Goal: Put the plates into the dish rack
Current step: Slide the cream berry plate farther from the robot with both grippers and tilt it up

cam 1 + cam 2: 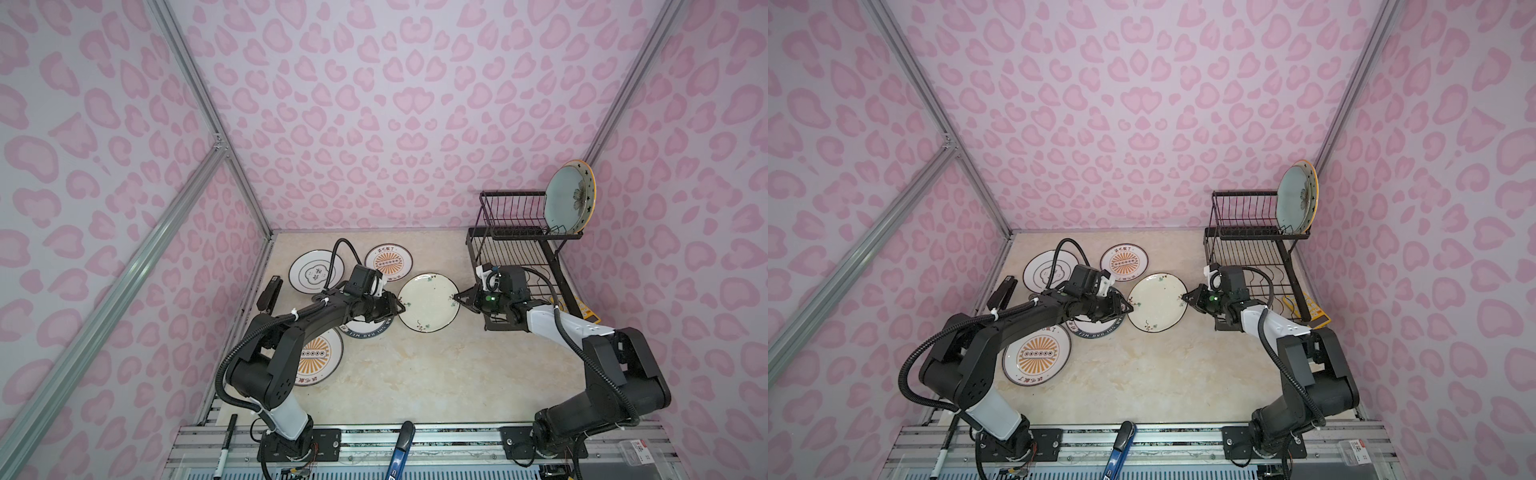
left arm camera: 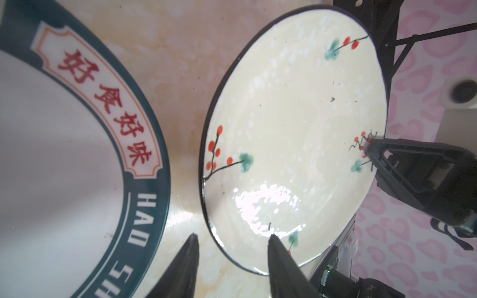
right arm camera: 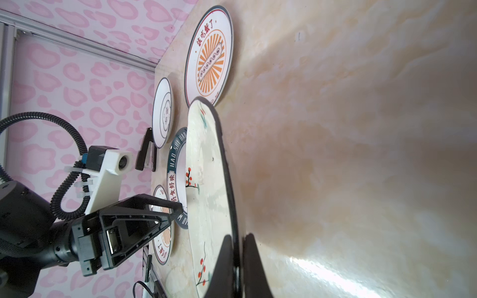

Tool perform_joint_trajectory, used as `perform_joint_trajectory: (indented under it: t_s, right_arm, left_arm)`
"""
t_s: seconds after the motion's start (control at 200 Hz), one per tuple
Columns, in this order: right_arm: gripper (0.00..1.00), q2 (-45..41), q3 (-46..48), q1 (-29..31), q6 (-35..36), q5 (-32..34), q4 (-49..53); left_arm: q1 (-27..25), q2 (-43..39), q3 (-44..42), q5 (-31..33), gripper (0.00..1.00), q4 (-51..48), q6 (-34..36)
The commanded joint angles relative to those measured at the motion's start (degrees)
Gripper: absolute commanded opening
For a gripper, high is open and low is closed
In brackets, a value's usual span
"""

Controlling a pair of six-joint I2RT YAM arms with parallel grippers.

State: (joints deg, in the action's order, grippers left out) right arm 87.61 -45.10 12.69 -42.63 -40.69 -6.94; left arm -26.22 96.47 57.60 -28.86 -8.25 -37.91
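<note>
2 plates [image 1: 569, 195] fill upper tier [image 1: 515, 210] rt; lower tier [image 1: 519, 257] open.

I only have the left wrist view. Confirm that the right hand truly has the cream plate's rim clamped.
Observer: Confirmed. The right wrist view shows the right hand shut on the cream sprigged plate, a finger on each face of its rim.
Operator: Report what the rack holds.
Observer: In both top views the dish rack carries two plates on edge in its upper tier: the pale blue flowered plate, with the starry orange-rimmed plate behind it.
Operator: List the other plates lying flat.
Observer: Four: the white emblem plate, far sunburst plate, near sunburst plate and dark-rimmed lettered plate.
</note>
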Motion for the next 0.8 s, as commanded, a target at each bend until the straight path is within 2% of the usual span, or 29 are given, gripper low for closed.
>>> perform_joint_trajectory:
  t_s: [0.0,0.605,0.765,0.795]
  right_arm:
    - [0.0,-0.9,-0.5,0.1,-2.8,-4.1,-7.1]
    - [0.0,-1.9,-0.9,1.4,-7.5,-6.2,-11.9]
    - [0.0,-1.6,-1.2,1.9,-7.6,-6.4,-12.3]
    - [0.0,-1.5,-1.1,2.1,-7.6,-6.4,-12.4]
  left_arm:
    - [0.4,0.9,1.5,-0.9,0.46,1.2,1.5]
    - [1.0,-1.3,2.5,-6.0,0.43,6.9,0.9]
    - [1.0,-2.6,2.2,-6.8,0.37,8.4,0.4]
    - [1.0,-2.8,2.2,-6.8,0.31,8.5,0.4]
